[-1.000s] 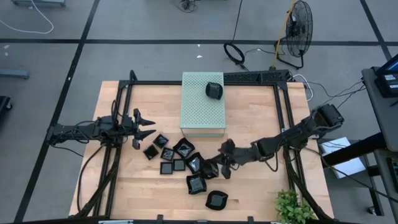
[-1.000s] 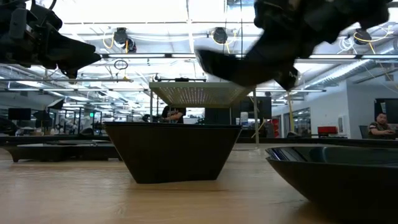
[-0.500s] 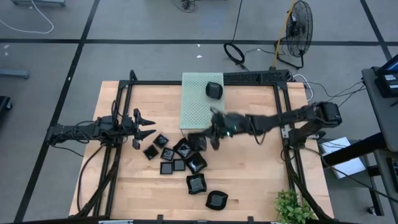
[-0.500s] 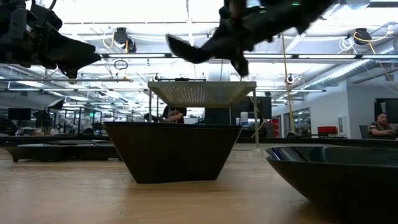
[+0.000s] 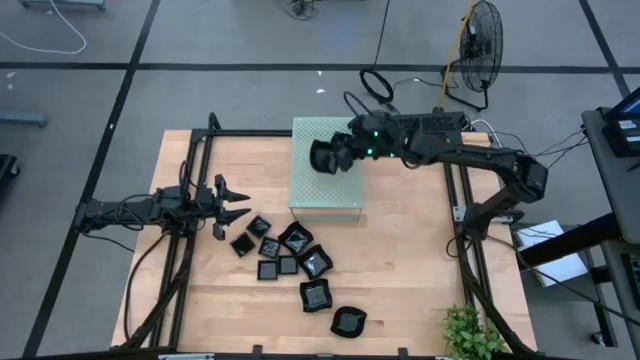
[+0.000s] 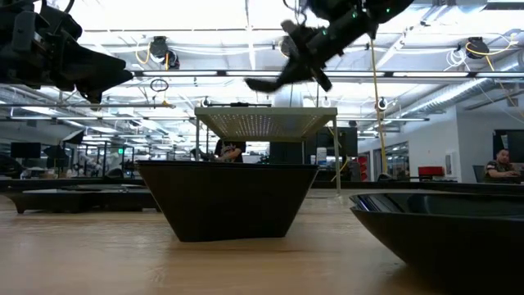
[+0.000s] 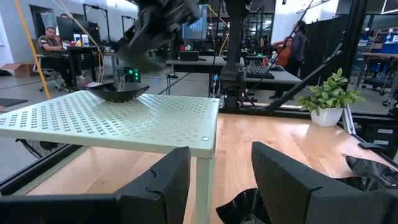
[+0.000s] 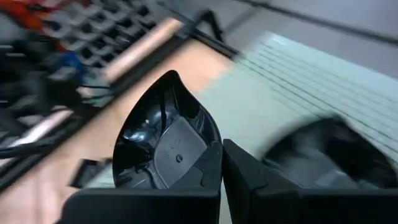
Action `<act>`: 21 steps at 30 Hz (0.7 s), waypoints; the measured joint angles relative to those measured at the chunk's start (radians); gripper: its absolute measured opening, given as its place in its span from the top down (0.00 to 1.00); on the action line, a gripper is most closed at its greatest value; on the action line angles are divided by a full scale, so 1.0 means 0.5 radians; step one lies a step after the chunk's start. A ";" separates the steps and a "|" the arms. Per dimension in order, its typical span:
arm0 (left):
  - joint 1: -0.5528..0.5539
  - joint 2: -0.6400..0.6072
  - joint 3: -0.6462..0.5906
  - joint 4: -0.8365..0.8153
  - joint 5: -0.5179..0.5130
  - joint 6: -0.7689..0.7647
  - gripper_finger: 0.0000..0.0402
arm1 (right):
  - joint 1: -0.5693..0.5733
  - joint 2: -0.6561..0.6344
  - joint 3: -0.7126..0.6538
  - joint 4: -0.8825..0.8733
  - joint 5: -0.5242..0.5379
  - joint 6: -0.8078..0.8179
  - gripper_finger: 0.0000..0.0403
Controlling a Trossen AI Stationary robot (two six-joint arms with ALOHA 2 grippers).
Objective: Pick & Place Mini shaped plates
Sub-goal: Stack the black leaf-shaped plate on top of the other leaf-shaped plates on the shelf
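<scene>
Right claw [image 5: 335, 154] clamped on a mini plate [image 5: 322, 155] over the green box [image 5: 325, 185], upper center, beside the plate already there [image 7: 118, 92]; left claw [image 5: 232, 203] apart, idle mid-left.

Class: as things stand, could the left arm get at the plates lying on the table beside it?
Probably yes. The left gripper hangs open just beside the plates, nothing stands between them, and the right gripper is away over the box.

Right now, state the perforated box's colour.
Pale green box, clearest in the high view.
</scene>
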 joint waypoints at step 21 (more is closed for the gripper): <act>0.000 0.001 0.000 0.000 0.001 0.000 0.56 | -0.212 -0.066 -0.003 -0.321 0.265 -0.018 1.00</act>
